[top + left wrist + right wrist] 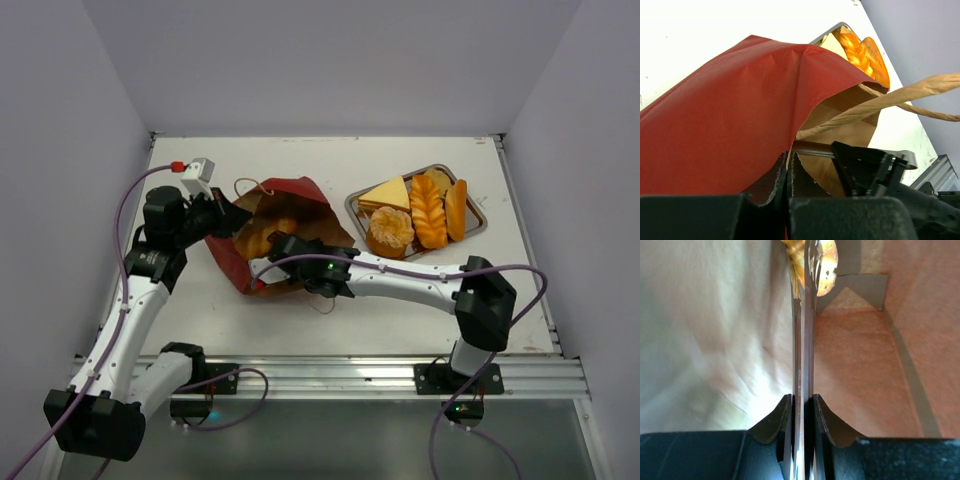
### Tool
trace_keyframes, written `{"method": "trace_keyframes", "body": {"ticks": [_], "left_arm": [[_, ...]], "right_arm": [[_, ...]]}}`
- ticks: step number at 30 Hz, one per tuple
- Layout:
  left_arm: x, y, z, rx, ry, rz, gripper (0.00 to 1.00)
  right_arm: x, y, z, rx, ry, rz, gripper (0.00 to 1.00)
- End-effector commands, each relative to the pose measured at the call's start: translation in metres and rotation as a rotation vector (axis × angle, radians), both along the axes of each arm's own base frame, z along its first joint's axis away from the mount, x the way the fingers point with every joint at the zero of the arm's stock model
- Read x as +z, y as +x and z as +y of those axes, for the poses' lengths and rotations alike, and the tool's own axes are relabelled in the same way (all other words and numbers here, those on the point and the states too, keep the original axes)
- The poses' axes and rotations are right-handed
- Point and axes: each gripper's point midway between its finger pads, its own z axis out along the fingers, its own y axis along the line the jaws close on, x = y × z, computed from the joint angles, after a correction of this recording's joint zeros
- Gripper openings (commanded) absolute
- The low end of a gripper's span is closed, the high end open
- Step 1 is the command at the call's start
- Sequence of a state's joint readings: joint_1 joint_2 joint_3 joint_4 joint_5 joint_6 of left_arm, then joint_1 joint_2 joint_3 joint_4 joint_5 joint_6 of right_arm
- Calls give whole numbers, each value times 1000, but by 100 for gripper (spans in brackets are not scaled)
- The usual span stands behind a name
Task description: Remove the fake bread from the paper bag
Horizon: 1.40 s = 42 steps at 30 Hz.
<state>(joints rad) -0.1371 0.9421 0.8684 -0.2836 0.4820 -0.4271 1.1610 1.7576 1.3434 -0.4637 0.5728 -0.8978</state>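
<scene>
The paper bag (292,196), red outside and brown inside, lies on its side with its mouth toward the tray. My left gripper (226,216) is shut on the torn edge of the bag's rim (788,161). My right gripper (291,250) reaches into the bag's mouth and is shut on metal tongs (802,340). The two tong blades are pressed close together. At their tips sits a glossy golden piece of fake bread (824,260), deep inside the bag (860,365). Orange bread (264,236) shows inside the bag from above.
A steel tray (480,222) at the right holds a triangular sandwich (386,193), a round piece (390,230), a braided loaf (428,210) and an oval roll (457,208). The bag's string handle (875,106) loops across the left wrist view. Grey walls stand round the table.
</scene>
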Motion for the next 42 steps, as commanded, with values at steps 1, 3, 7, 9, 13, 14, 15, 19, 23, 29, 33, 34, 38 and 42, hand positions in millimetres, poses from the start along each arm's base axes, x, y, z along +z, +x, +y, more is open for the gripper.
{"method": "trace_keyframes", "body": {"ticks": [1, 3, 7, 9, 13, 14, 15, 19, 23, 29, 33, 34, 38, 42], "left_arm": [[2, 6, 4, 27, 22, -46, 0], [-1, 8, 6, 38, 28, -40, 0], [-4, 12, 8, 58, 32, -34, 0], [-4, 14, 11, 73, 36, -34, 0], [0, 19, 15, 103, 46, -36, 0], [0, 19, 16, 111, 48, -34, 0], [0, 21, 18, 123, 51, -34, 0], [2, 27, 24, 176, 51, -21, 0], [6, 31, 29, 216, 43, -23, 0], [11, 35, 33, 252, 39, -24, 0], [9, 37, 34, 262, 43, -13, 0], [10, 37, 35, 267, 43, -14, 0], [12, 38, 39, 293, 41, -17, 0], [15, 38, 39, 297, 39, -21, 0]], "right_arm": [[35, -9, -11, 3, 106, 13, 4], [40, -11, -16, 6, 120, 23, 4], [53, -18, -30, 13, 147, 44, 4], [63, -22, -38, 26, 175, 54, 4], [73, -32, -61, 43, 188, 93, 4], [75, -33, -66, 40, 200, 102, 4], [85, -32, -76, 32, 230, 102, 4], [89, -49, -98, 69, 271, 186, 4], [94, -54, -117, 67, 305, 195, 4], [105, -72, -137, 84, 380, 231, 4], [137, -66, -158, 10, 513, 200, 4], [146, -62, -166, -26, 546, 181, 4], [158, -49, -205, -170, 598, 99, 3], [150, -36, -254, -373, 569, 15, 3]]}}
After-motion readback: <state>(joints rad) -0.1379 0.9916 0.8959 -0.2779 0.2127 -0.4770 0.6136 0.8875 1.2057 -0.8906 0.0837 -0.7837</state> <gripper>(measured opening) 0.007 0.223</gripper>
